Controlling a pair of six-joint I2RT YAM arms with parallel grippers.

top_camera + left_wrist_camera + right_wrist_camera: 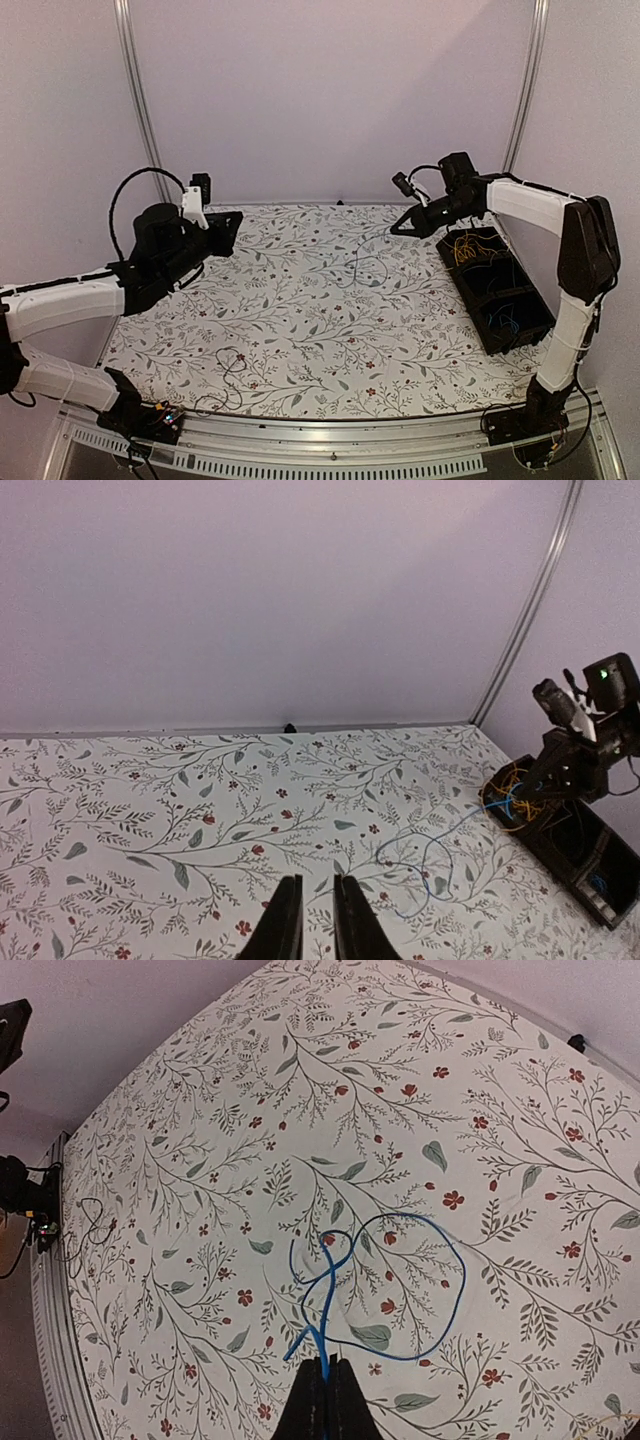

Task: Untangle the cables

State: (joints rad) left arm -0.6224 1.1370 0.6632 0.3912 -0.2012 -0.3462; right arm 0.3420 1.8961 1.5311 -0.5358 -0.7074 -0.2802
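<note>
The left claw (312, 925) hangs over the left part of the flowered tablecloth (150, 810). Its jaws are parted by only a narrow slit, with nothing between them. Ahead of it and off to its right, well apart, the blue cable (325, 1310) lies in loose loops on the cloth.

One strand rises from those loops to the right claw (322, 1385), whose fingers are pinched together on it. Seen from that wrist, the cable comes straight out of the fingertips and crosses itself just ahead of them. It then swings out to the claw's right in a wide ring lying flat on the cloth.

Just beside the right claw, on the side away from the left arm, stands a black bin (520, 330) divided into compartments. The compartment nearest the claw holds the other cables (466, 248), a mostly yellow tangle. A few blue strands show in a compartment farther from the claw.
</note>
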